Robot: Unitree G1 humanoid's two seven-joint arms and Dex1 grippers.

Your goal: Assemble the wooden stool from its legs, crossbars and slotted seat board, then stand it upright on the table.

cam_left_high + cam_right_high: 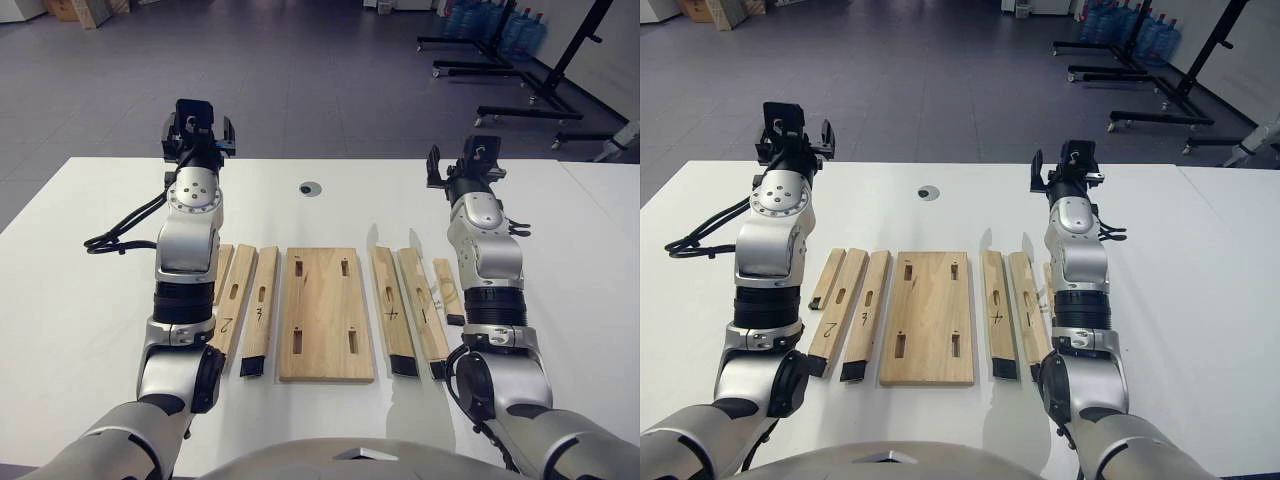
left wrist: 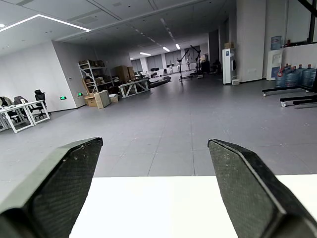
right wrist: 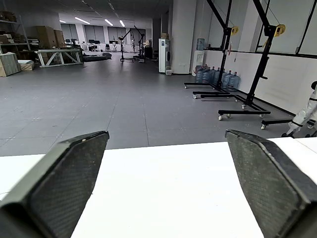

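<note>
Seven wooden parts lie flat and unassembled on the white table [image 1: 80,300], in a row side by side with their long sides running away from the robot. Slotted seat board [image 1: 325,315] is in the middle, showing four slots. To its left lie the inner left leg [image 1: 260,310] and the outer left leg [image 1: 240,270], just beside each other. The short left crossbar [image 1: 827,275] lies to the left of them, partly hidden by the left arm in the left eye view. To the board's right lie the inner right leg [image 1: 392,312], the outer right leg [image 1: 424,315] and the short right crossbar [image 1: 446,285], the last close against the right arm. Each leg has a dark tip at its near end and a pen mark on its face. No part is joined to another or standing. Left gripper [image 1: 200,133] is past the far ends of the left parts, its fingers [image 2: 64,183] spread wide with nothing between them. Right gripper [image 1: 465,168] is likewise past the right parts, its fingers [image 3: 64,183] spread wide and empty. Neither touches any wood. A round grommet [image 1: 311,188] sits in the table beyond the board, and a black cable [image 1: 115,238] loops beside the left arm.
</note>
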